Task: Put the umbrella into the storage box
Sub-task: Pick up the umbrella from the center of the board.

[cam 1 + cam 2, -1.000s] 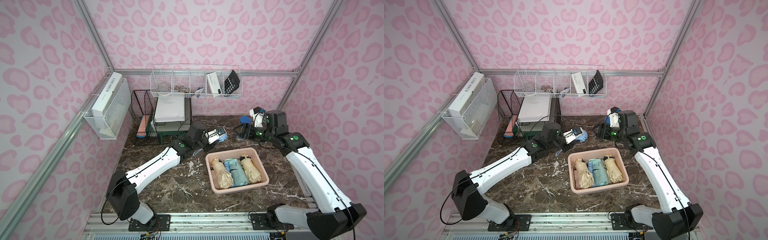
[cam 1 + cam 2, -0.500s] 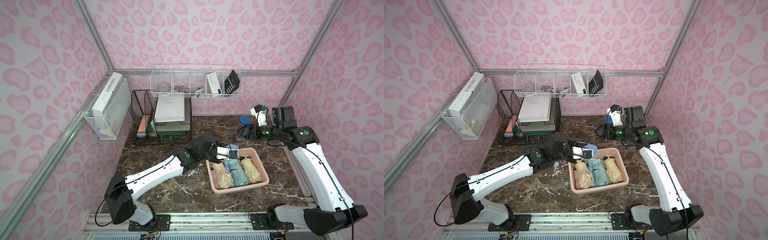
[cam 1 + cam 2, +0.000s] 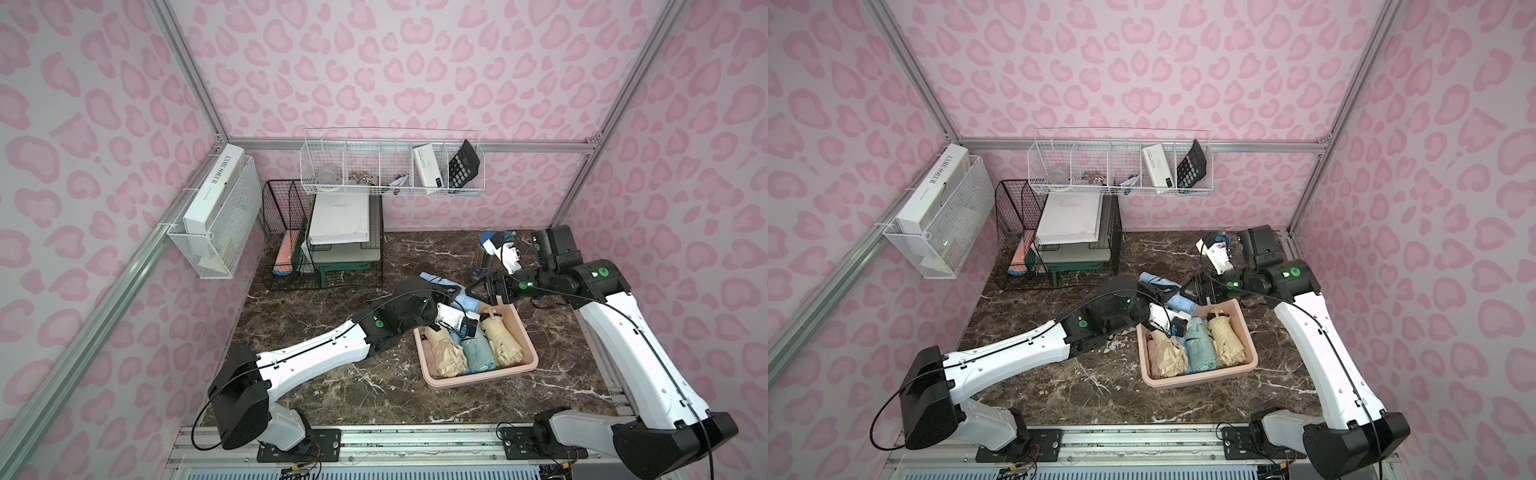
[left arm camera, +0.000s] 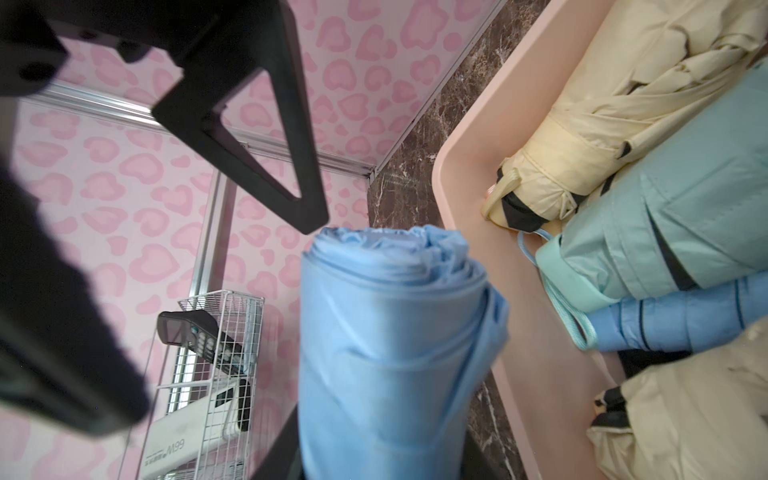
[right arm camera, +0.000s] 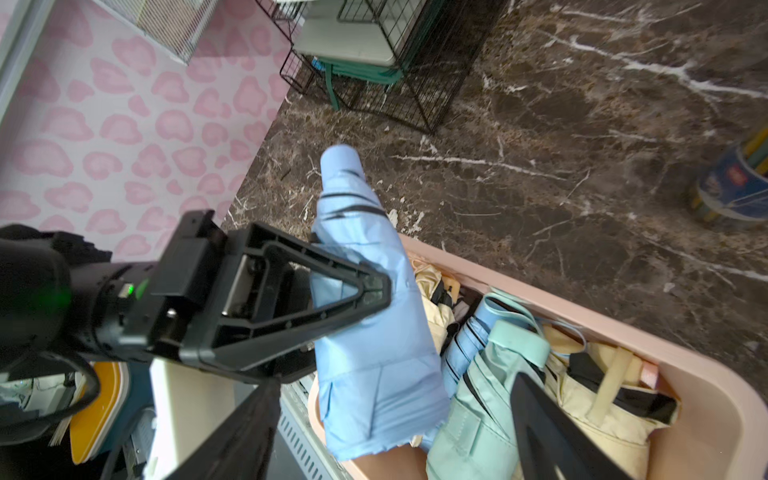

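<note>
Now left pincer [image 5: 376, 291] grips one umbrella [image 5: 365, 353]; right pincer [image 3: 494, 291] wide; storage box [image 3: 478, 379] holds four.

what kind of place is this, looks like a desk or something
Probably a staged robot test cell dressed as a desk: pink patterned walls on an aluminium frame, a black wire file rack and a wall basket holding a calculator.

1. Both top views: mounted high at the front, angled down across the whole bench [image 3: 415, 407]; near-identical coverage.
2. Left wrist: very near, sighting along blue umbrella [image 4: 386, 353].
3. Right wrist: near, over storage box [image 5: 615, 328]; both wrist views share these.
</note>
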